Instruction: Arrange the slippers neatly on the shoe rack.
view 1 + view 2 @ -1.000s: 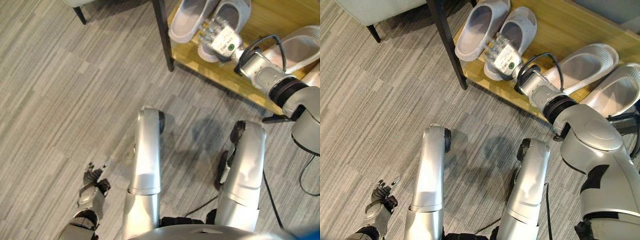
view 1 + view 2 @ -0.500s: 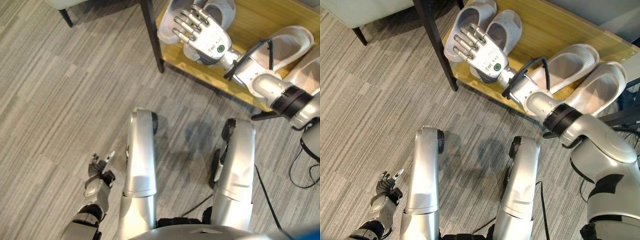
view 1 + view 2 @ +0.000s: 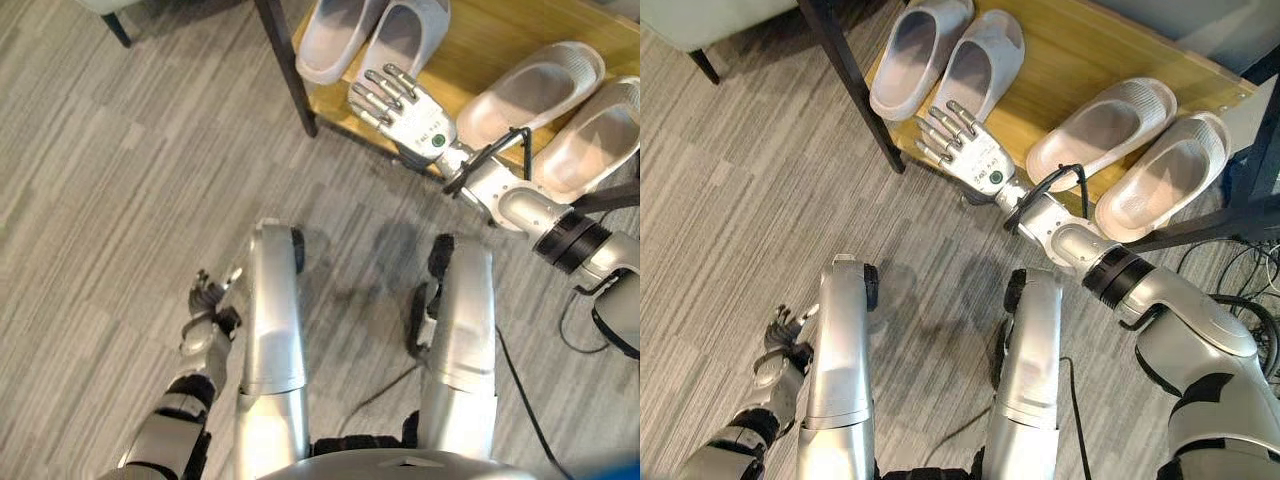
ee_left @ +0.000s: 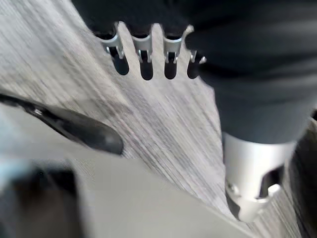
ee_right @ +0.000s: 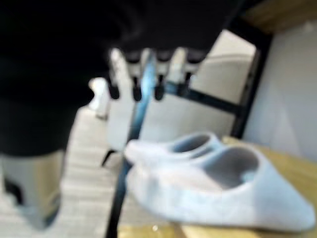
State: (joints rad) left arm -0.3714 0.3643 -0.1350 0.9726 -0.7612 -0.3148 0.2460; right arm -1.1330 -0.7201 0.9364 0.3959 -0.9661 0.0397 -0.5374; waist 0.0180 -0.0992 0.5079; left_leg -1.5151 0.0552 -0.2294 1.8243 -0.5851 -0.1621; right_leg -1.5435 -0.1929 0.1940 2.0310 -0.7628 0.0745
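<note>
As the right hand has drawn back off the slippers, the entries run from the robot outward:

Left hand point(image 3: 788, 335): low beside the body, above the grey floor point(image 3: 730, 190); fingers loosely relaxed, holding nothing; moving forward.

Right hand point(image 3: 970, 155): over the front edge of the shoe rack point(image 3: 1070, 45), fingers straight and spread, palm empty. A second ago it lay against the grey pair; half a second ago it had lifted above them; now it sits nearer the robot, just short of the heels.

Grey pair of slippers point(image 3: 945, 60): on the wooden shelf by the black rack leg point(image 3: 845, 70), side by side and touching, toes pointing away; released and unmoved by the retreat.

White pair of slippers point(image 3: 1130, 145): on the same shelf, further toward the robot's right, side by side, angled alike, apart from the grey pair.

Chair point(image 3: 700, 20): pale, beyond the rack leg, partly seen.

Reading: both pairs stand on the rack in matched pairs, so the arranging looks essentially finished; the withdrawal suggests release, not a fresh grasp.
</note>
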